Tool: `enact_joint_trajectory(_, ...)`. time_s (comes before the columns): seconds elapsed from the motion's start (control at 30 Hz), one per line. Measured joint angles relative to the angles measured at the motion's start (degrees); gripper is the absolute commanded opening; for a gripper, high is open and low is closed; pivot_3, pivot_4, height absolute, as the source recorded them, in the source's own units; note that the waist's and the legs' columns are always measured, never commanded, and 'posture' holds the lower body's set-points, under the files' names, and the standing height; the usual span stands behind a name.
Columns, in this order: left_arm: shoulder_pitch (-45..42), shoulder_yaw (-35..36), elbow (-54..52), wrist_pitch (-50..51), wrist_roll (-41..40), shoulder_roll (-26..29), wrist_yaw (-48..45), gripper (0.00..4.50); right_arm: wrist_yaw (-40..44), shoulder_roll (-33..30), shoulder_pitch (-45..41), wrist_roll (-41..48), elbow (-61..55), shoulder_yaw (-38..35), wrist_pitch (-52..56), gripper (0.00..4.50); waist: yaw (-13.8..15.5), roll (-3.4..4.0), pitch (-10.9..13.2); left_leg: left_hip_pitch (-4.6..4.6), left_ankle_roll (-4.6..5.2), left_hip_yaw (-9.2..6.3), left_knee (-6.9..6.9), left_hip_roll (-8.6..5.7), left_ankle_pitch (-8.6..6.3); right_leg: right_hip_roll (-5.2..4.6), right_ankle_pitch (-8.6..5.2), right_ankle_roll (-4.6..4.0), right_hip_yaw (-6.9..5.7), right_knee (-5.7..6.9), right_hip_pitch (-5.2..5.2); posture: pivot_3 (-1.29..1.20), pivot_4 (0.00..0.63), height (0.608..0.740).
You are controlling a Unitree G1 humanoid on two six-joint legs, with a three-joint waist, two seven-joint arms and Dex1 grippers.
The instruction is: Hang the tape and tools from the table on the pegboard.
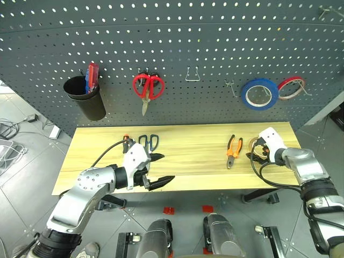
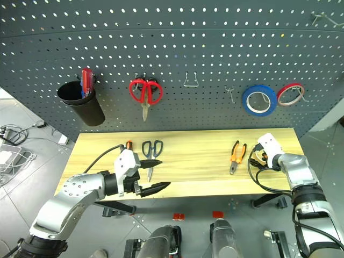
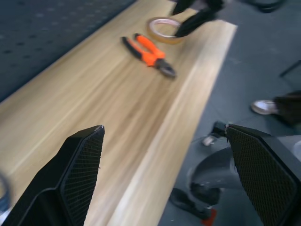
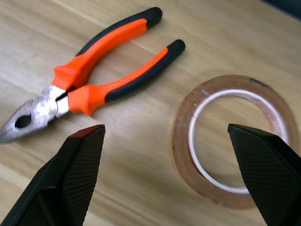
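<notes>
Right hand [image 1: 257,152] partly hides the tape [image 4: 235,136].

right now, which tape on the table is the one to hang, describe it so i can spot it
Start at the wooden table under the grey pegboard and go to its right end. Beside the orange pliers, under the open right gripper, lies the tape: a thin tan ring lying flat, unlike the blue roll and red roll hanging above.

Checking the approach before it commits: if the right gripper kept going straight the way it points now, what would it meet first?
Most likely the tape, lying flat on the table between the open right gripper fingers; depth is uncertain.
</notes>
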Motion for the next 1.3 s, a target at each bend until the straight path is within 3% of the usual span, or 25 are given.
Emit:
enact_joint_trajectory(0.17,-3.7,-3.5,0.6,-0.7,2.0,-1.3,-1.5,4.36,-0.1,1.8,-8.3,-3.1,14.7,2.2,-2.2,4.46,-0.1,-0.06,0.8,-0.04,0.0,0.1,0.0,0.0,0.0,0.0,0.0,0.0,0.06,-0.02,-0.06,-0.24,0.292,0.74)
enact_joint_trajectory(0.27,-5.7,-6.0,1.3,-1.8,3.4,-1.9,-2.9,4.36,-0.2,2.9,-11.4,-5.1,22.0,3.5,-4.1,3.86,-0.1,-0.15,1.3,-0.04,0.0,0.12,0.0,0.0,0.0,0.0,0.0,0.0,0.07,-0.01,-0.07,-0.24,0.292,0.74)
enact_joint_trajectory(0.6,-9.1,-8.0,3.1,-2.8,5.4,-3.9,-4.3,4.36,-0.7,3.9,-15.5,-9.5,29.6,5.7,-8.1,0.47,-0.3,-0.27,1.5,-0.02,-0.03,0.15,0.06,0.01,0.02,0.02,0.02,0.05,0.1,0.07,-0.07,-0.22,0.275,0.74)
enact_joint_trajectory(0.9,-7.2,-7.7,1.9,-3.8,5.1,-4.2,-4.5,4.36,-3.0,3.0,-14.2,-8.4,28.4,3.1,-9.3,0.43,-0.3,-0.27,1.5,-0.04,-0.04,0.21,0.12,0.0,0.03,0.02,0.08,0.15,0.19,0.1,-0.11,-0.22,0.273,0.74)
enact_joint_trajectory(0.97,-6.2,-6.6,0.7,-3.9,4.2,-5.0,-3.7,4.36,-3.1,0.7,-10.0,-7.3,19.6,1.2,-9.0,0.43,0.0,-0.26,1.5,-0.12,-0.04,0.22,0.11,0.01,0.03,0.02,0.08,0.16,0.21,0.1,-0.21,-0.24,0.274,0.74)
enact_joint_trajectory(1.1,-3.2,-2.5,-1.5,-4.0,1.9,-4.4,-3.3,4.36,-6.1,-1.4,9.2,-5.5,-17.3,-4.3,-2.7,0.43,0.3,-0.24,1.5,-0.16,-0.09,0.18,-0.06,0.11,0.03,0.11,0.01,0.22,0.18,0.04,-0.28,-0.25,0.277,0.74)
enact_joint_trajectory(1.2,-1.7,-0.4,-2.1,-4.8,1.2,-4.7,-3.0,4.36,-9.7,4.1,24.7,-5.3,-40.4,-3.4,2.3,0.43,0.2,-0.17,1.6,-0.15,-0.1,0.2,-0.06,0.18,0.0,0.17,-0.01,0.23,0.22,0.06,-0.3,-0.25,0.277,0.74)
enact_joint_trajectory(1.3,-1.6,2.7,-2.2,-6.1,-0.6,-5.8,-1.8,4.36,-15.7,11.0,34.3,-7.8,-54.1,-0.2,3.0,0.43,0.0,-0.05,1.7,-0.07,-0.09,0.3,-0.03,0.18,-0.01,0.17,0.01,0.24,0.4,0.15,-0.34,-0.25,0.272,0.74)
